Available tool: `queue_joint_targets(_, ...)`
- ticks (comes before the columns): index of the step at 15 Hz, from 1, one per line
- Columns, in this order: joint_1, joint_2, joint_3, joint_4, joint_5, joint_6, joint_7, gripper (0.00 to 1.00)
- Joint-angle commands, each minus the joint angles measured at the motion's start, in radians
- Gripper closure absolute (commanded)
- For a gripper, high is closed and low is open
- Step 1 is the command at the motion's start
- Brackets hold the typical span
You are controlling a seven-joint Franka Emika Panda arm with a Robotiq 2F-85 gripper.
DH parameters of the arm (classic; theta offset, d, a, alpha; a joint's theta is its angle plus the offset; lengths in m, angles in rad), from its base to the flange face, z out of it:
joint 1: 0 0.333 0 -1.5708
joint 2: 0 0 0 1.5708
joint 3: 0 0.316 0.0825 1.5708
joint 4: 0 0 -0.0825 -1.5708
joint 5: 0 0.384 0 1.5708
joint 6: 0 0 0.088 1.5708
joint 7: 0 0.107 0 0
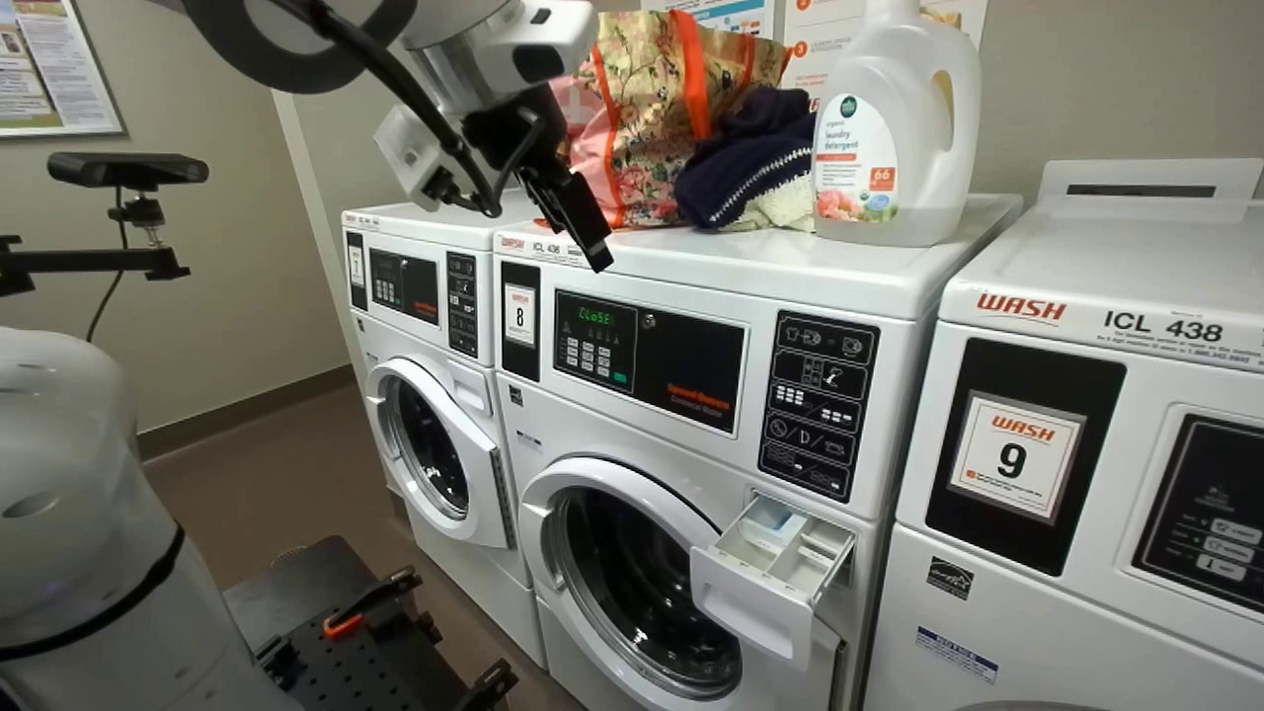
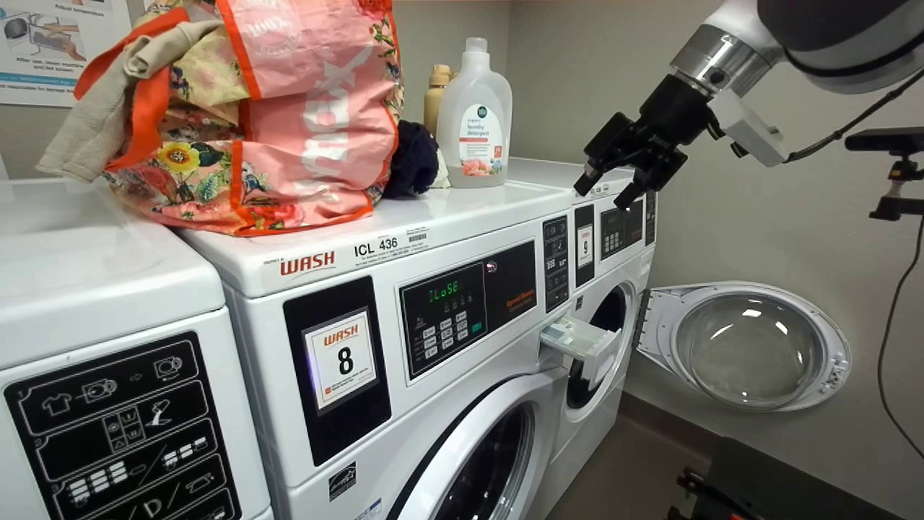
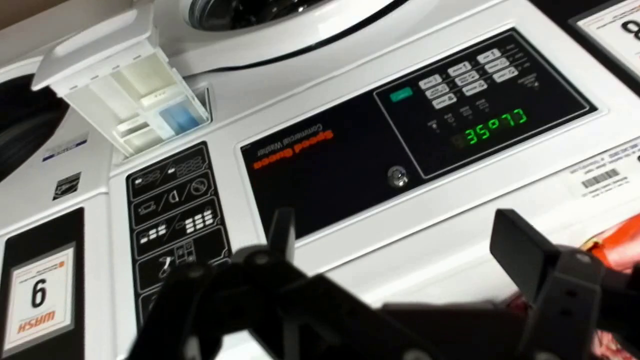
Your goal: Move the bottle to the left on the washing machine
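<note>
with the empty fingers (image 3: 517, 255) spread apart, the bottle (image 1: 894, 138), upright on the washing machine (image 1: 691, 459) beside the dark cloth (image 1: 741, 163), is best gripped by its neck (image 2: 475, 63) and lifted slightly, so that snagging is avoided while it is moved left.

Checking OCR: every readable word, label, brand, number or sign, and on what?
"WASH 8": card on washer 8
"CLoSE": its display
"Speed Queen Commercial Washer": its panel
"WASH ICL 436": above panel
"WASH 9": matching card on washer 9
"WASH ICL 438": above matching card
"NOTICE": washer 9 sticker
"organic laundry detergent", "66": bottle label
"max", apparently: bag
Too small or blurred: keys, most poster text, third washer print, fine print
</note>
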Motion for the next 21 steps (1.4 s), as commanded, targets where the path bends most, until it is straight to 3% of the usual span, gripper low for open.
queue_joint_targets(1,-0.031,0.051,-0.018,0.021,-0.035,0.100,-0.028,0.00)
queue_joint_targets(16,-0.034,0.314,-0.131,0.211,-0.057,0.403,-0.103,0.00)
queue_joint_targets(21,-0.018,0.365,-0.153,0.262,-0.053,0.553,-0.141,0.00)
